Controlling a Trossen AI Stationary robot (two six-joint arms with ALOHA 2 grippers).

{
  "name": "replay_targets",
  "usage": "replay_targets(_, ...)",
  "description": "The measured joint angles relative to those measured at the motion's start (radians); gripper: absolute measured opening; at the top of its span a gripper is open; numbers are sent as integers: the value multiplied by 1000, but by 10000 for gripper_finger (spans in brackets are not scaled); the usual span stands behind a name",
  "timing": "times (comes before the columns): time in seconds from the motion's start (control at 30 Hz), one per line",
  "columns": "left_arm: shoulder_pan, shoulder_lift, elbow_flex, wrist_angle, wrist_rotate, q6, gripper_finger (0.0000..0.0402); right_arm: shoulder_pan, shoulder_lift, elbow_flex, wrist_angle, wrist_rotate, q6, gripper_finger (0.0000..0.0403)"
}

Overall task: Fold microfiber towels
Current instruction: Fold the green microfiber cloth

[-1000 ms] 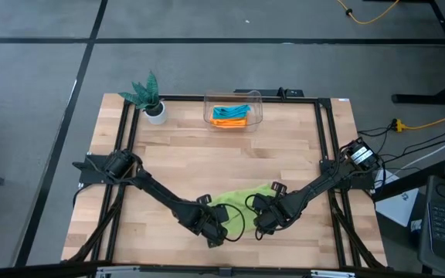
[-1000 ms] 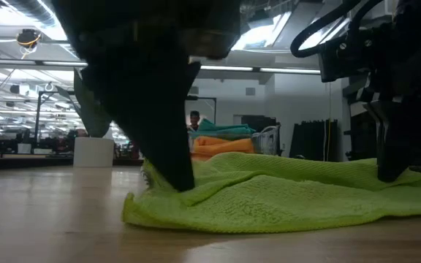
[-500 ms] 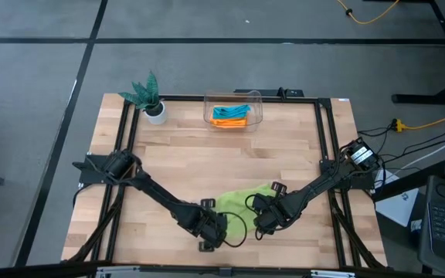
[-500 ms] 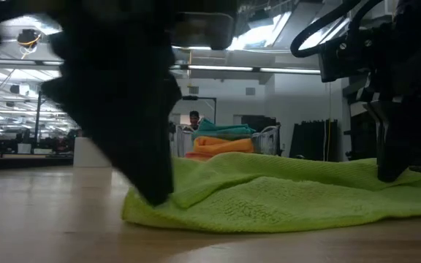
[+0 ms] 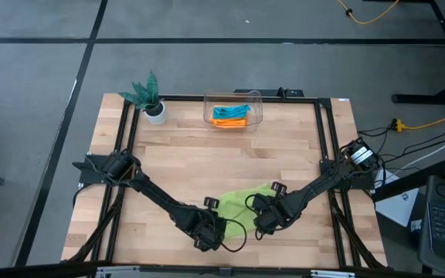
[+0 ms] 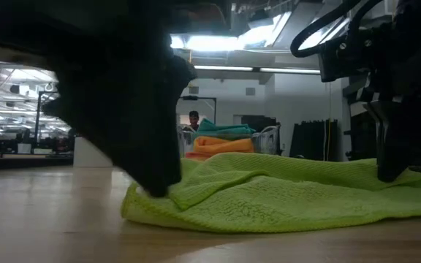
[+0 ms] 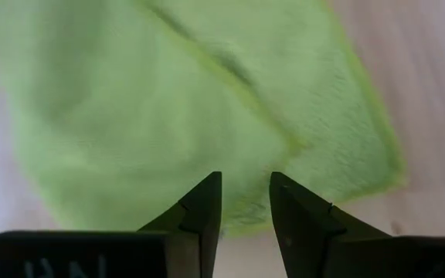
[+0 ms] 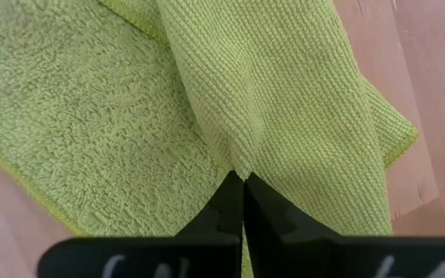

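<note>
High view gives us a clear bin (image 5: 255,104) at the table's far edge, well beyond both pincers, holding folded teal towel (image 5: 229,111) over orange towels (image 5: 231,122). Nearer us, our right gripper (image 8: 243,202) is pinched tight on a raised fold of the lime green towel (image 5: 242,199). Our left gripper (image 7: 244,207), fingers narrowly parted and holding nothing, hangs over that towel's near edge.

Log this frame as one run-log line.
stage: folding lime green towel | right claw: shut, pinching a towel fold | left claw: open at towel's near edge, no grip | bin: orange and teal towels stacked
</note>
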Motion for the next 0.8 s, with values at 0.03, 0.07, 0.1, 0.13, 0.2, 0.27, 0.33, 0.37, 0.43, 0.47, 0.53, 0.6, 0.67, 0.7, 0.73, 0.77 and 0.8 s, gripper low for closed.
replay_targets(0.03,0,0,0,0,30,25,103,0,0,0,0,0,0,4)
replay_targets(0.07,0,0,0,-1,51,49,103,0,0,0,0,0,0,4)
replay_targets(0.1,0,0,0,-1,62,70,103,0,0,0,0,0,0,4)
replay_targets(0.13,-1,0,0,-1,61,85,103,0,0,0,0,0,0,4)
replay_targets(0.2,-1,0,0,-1,54,118,103,0,0,0,0,0,0,4)
replay_targets(0.27,1,0,0,-1,24,132,103,0,0,0,0,0,0,4)
replay_targets(0.33,10,0,0,-1,1,131,103,0,0,0,2,0,0,4)
replay_targets(0.37,14,0,0,-1,-4,131,103,0,0,0,4,0,0,4)
replay_targets(0.43,21,0,0,1,-4,131,103,0,0,0,8,0,0,4)
replay_targets(0.47,23,0,0,1,-4,131,103,0,0,0,9,0,0,4)
replay_targets(0.53,27,0,0,1,24,131,103,0,0,0,10,0,0,4)
replay_targets(0.6,29,-1,0,-1,88,132,103,0,0,0,10,0,0,4)
replay_targets(0.67,28,-1,0,-6,106,132,101,0,0,0,10,0,0,4)
replay_targets(0.7,27,-1,0,-9,99,132,100,0,0,0,10,0,0,4)
replay_targets(0.73,27,-1,0,-13,90,132,99,0,0,0,10,1,0,4)
replay_targets(0.77,27,-1,0,-16,86,137,98,0,0,0,10,3,0,4)
replay_targets(0.8,28,-1,0,-16,83,145,97,0,0,0,10,8,0,4)
